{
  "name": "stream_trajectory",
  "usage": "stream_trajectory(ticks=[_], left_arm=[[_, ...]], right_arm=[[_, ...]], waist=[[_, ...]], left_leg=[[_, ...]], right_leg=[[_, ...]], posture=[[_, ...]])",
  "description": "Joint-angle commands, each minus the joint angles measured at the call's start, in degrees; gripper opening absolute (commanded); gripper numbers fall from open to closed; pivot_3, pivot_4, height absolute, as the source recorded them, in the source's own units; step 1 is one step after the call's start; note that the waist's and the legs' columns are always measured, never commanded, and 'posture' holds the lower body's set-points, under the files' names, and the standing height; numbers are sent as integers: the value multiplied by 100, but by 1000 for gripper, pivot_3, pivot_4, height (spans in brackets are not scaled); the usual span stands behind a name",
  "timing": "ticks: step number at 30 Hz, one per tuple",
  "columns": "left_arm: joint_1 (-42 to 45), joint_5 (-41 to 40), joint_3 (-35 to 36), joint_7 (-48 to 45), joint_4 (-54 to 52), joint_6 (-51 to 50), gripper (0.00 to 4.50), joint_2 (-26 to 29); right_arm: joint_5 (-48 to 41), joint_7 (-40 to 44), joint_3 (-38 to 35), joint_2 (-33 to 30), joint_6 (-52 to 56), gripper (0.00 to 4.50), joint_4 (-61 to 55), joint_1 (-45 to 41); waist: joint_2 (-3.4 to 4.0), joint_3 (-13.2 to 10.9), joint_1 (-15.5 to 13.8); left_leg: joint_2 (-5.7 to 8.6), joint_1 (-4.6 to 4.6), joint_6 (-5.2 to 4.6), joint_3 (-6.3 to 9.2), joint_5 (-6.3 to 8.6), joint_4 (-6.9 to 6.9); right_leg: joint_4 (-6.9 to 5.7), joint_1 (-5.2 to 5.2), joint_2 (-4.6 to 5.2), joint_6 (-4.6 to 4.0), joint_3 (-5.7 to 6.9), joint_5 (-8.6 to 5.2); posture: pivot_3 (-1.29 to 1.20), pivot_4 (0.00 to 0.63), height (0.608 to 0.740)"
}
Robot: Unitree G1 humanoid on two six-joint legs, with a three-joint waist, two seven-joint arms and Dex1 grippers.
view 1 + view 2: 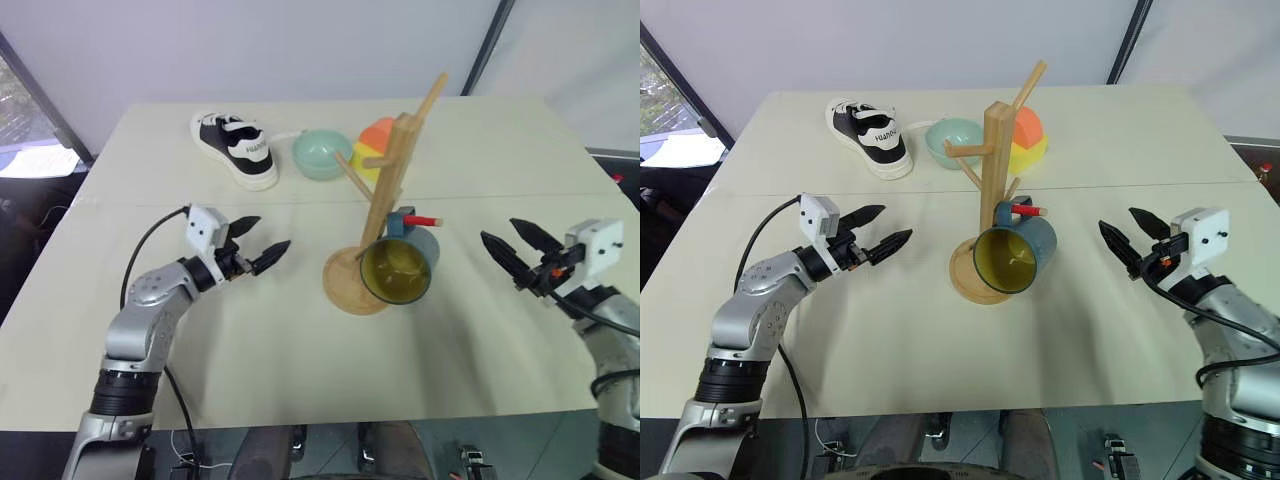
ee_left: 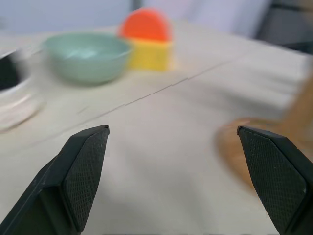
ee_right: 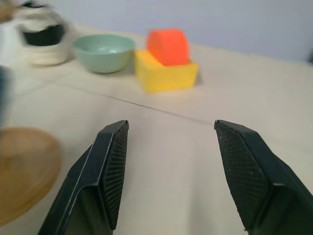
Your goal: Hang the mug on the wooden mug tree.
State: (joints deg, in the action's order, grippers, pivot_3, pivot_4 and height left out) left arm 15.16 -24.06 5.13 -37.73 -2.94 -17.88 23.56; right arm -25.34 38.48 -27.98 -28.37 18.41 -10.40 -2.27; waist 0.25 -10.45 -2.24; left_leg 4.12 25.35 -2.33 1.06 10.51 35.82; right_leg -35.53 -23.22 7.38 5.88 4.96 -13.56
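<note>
With the mug (image 1: 1015,255) seemingly hanging by its handle on the tree (image 1: 992,190) mid-table, both jaws gape empty; stiff, breakable ceramic, best gripped at handle.

sneaker (image 1: 235,148) | mint bowl (image 1: 322,153) | orange-yellow block (image 1: 1026,138) | table (image 1: 300,340)

Cream table (image 1: 500,340), pale grey wall (image 1: 300,40)

This looks like a robot test lab: a plain cream table (image 1: 500,350) stands against bare white panel walls (image 1: 300,40), set with mismatched props — a sneaker (image 1: 235,148), a mint-green bowl (image 1: 322,154) and an orange-and-yellow toy block (image 1: 1025,140).
</note>
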Motion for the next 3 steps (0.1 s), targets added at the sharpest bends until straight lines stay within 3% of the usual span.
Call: stream_trajectory(ticks=[1, 3], left_arm=[[-235, 148, 164, 342, -112, 232, 4500, -130], [-417, 156, 158, 391, -219, 273, 4500, -187]], right_arm=[[120, -5, 267, 129, -457, 2882, 365, -125], [171, 6, 411, 185, -623, 2882, 660, -211]], waist=[[0, 0, -1], [1, 1, 1]], left_leg=[[0, 0, 0, 0, 0, 1], [0, 0, 0, 0, 0, 2]], right_leg=[[1, -4, -1, 0, 0, 0], [3, -6, 0, 0, -1, 0]], posture=[[0, 150, 736], [0, 150, 736]])
